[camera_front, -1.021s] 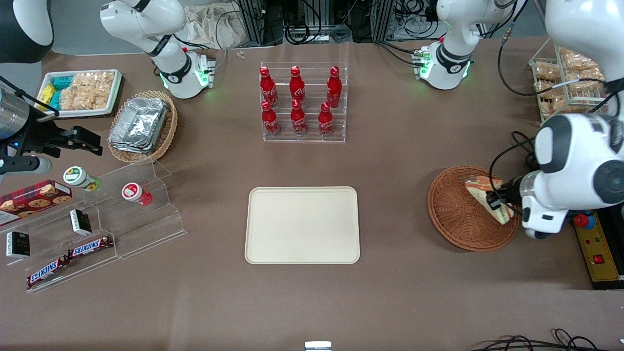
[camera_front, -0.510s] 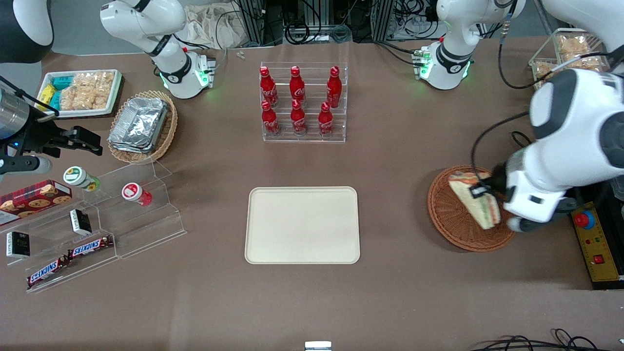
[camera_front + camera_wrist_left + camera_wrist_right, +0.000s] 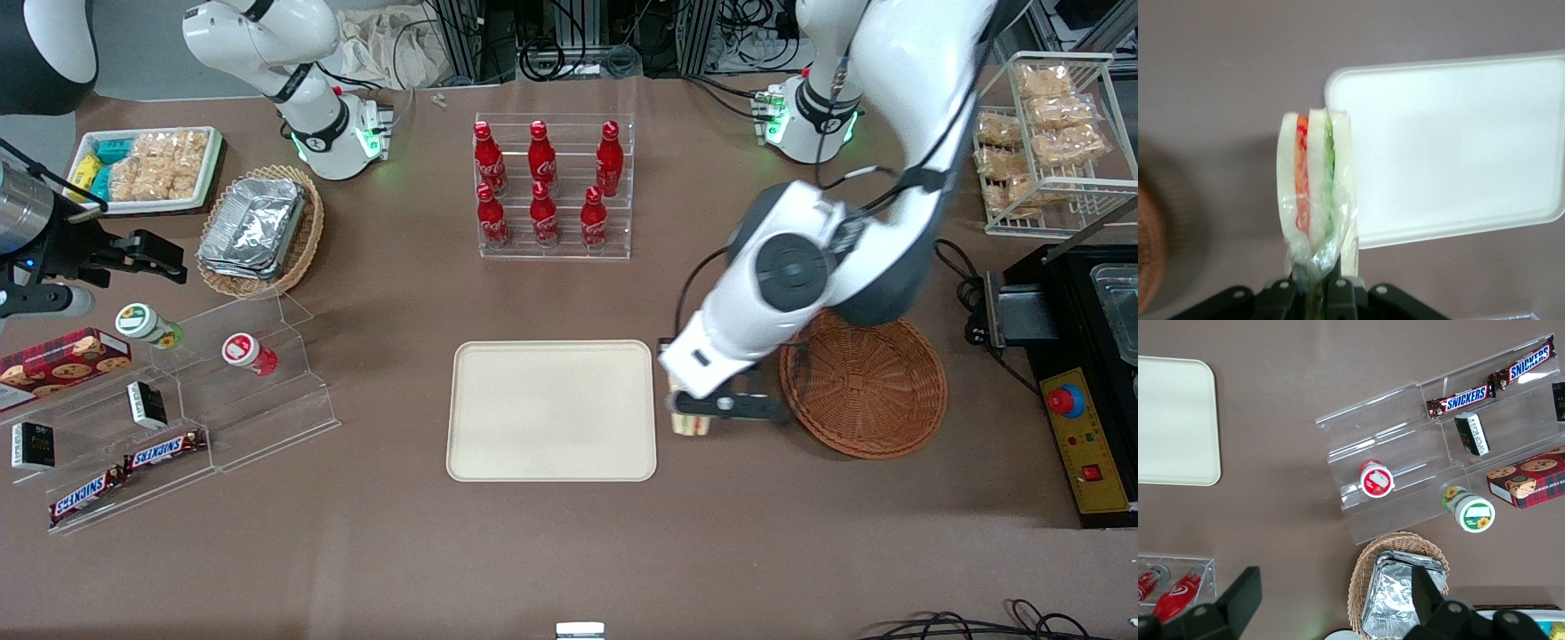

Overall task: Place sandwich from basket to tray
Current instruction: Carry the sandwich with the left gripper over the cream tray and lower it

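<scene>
My gripper point(image 3: 689, 418) hangs above the table between the basket point(image 3: 867, 387) and the tray point(image 3: 551, 411), close to the tray's edge. It is shut on the sandwich point(image 3: 1315, 193), a wrapped wedge of pale bread with orange-red and green layers, pinched by its clear wrap between the black fingers point(image 3: 1338, 297). In the front view only a small pale end of the sandwich point(image 3: 689, 427) shows under the arm. The reddish-brown wicker basket is empty. The cream tray point(image 3: 1451, 147) lies flat and bare just beside the hanging sandwich.
A clear rack of red cola bottles point(image 3: 551, 187) stands farther from the front camera than the tray. Toward the parked arm's end are a clear stepped shelf with snacks point(image 3: 178, 391) and a tan basket of foil containers point(image 3: 258, 227). A wire rack of packets point(image 3: 1040, 142) and a control box point(image 3: 1089, 436) sit toward the working arm's end.
My gripper has lifted the sandwich out of the basket and carried it sideways to the tray's basket-side edge. The basket now holds nothing.
</scene>
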Tool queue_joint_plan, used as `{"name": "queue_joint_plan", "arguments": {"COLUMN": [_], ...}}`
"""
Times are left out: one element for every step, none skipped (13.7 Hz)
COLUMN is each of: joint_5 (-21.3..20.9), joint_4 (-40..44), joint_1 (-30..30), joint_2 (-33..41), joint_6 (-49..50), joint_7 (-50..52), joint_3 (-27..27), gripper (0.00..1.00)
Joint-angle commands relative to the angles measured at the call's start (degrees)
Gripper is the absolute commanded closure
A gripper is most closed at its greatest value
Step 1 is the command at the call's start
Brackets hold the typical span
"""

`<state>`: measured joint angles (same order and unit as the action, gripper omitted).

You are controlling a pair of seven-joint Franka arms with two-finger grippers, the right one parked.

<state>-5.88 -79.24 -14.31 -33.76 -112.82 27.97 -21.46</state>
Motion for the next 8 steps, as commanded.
{"name": "queue_joint_plan", "arguments": {"joint_5": [-1.5, -2.7, -3.7, -3.7, -3.8, -3.8, -3.9, -3.8], "joint_4": [2.4, 2.5, 2.7, 2.7, 2.7, 2.7, 2.7, 2.6], "joint_1": [-1.1, -2.7, -3.6, -3.9, -4.0, -4.1, -4.6, -4.8], "joint_2": [-6.9, -8.6, -9.9, -11.3, -12.4, -13.3, -13.6, -13.7], "joint_6": [-5.5, -5.9, -6.1, -6.4, -7.9, -9.2, -10.0, -10.0], "joint_7": [-1.0, -0.8, -0.5, -0.5, -0.5, -0.4, -0.4, 0.2], "joint_3": [0.2, 0.3, 0.4, 0.4, 0.4, 0.4, 0.4, 0.4], "gripper": [1.00, 1.00, 1.00, 1.00, 1.00, 1.00, 1.00, 0.95]}}
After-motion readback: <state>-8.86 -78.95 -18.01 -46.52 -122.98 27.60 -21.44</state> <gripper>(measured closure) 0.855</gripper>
